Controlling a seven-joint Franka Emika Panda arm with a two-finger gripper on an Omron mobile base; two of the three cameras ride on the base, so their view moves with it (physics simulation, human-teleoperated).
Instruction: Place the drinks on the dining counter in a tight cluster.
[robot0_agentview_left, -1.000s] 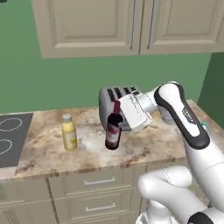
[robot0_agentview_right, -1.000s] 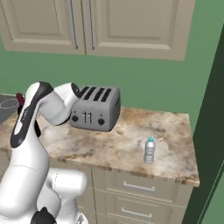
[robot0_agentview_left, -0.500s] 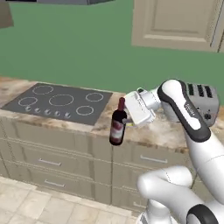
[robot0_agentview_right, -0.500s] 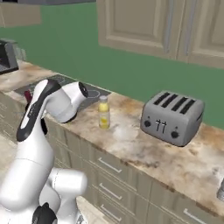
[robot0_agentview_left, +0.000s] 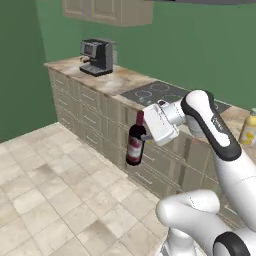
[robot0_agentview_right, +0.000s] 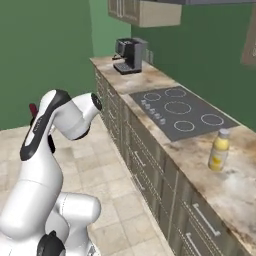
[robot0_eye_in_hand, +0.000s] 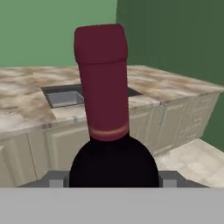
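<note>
The gripper (robot0_agentview_left: 145, 131) fingers are hard to see behind the white hand and the dark wine bottle with red cap and label (robot0_agentview_left: 135, 144). They stand partly open, clamped on the bottle, which hangs upright over the tiled floor (robot0_agentview_left: 45, 175). The yellow bottle with grey cap (robot0_agentview_right: 219, 149) stands near the marbled counter's front edge, right of the black cooktop (robot0_agentview_right: 180, 111). Since a moment ago the base has turned: a coffee machine (robot0_agentview_left: 97, 56) now shows, and the toaster is gone.

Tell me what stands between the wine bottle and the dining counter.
Nothing visible does. The claw holds the wine bottle above open floor, and in the hand view the dining counter with its sink lies straight ahead.
</note>
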